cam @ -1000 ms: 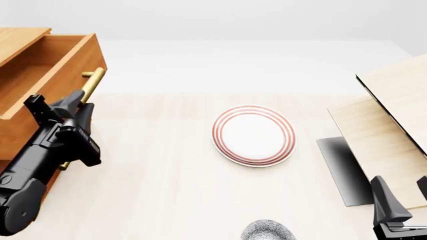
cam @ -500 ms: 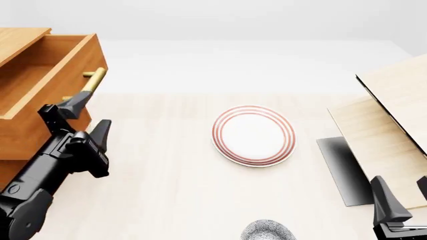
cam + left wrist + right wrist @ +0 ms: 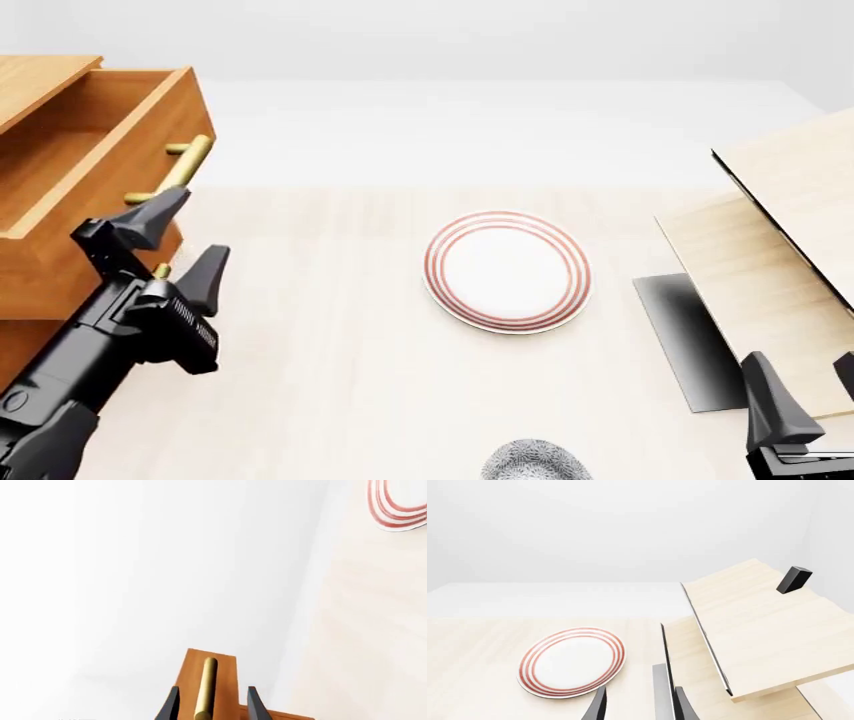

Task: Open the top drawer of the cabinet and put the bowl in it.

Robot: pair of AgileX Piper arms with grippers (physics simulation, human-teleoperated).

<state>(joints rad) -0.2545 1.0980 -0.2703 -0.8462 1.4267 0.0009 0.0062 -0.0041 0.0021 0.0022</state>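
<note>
Hanging just off the front of the top drawer (image 3: 80, 170), our left claw (image 3: 180, 235) has its fingers spread apart with nothing between them; the wrist view shows the brass handle (image 3: 205, 687) lined up in the gap but not touched. We judge the drawer is out far enough, its deep box gaping from the cabinet (image 3: 34, 300), so the pull looks done and the handle needs no more grip. Our right claw (image 3: 801, 400) sits low at the near right edge of the counter (image 3: 334, 380), fingers parted and empty, apparently waiting for its turn.

We see the bowl (image 3: 537, 462) at the near edge of the counter, only partly in the front view, well apart from the drawer and nearer the right claw. Behind the bowl lies the red-ringed plate (image 3: 507, 271), mid-counter, off to the right of a straight carry to the drawer. Pale wood furniture (image 3: 787, 230) crowds the right side, close by the right arm.
</note>
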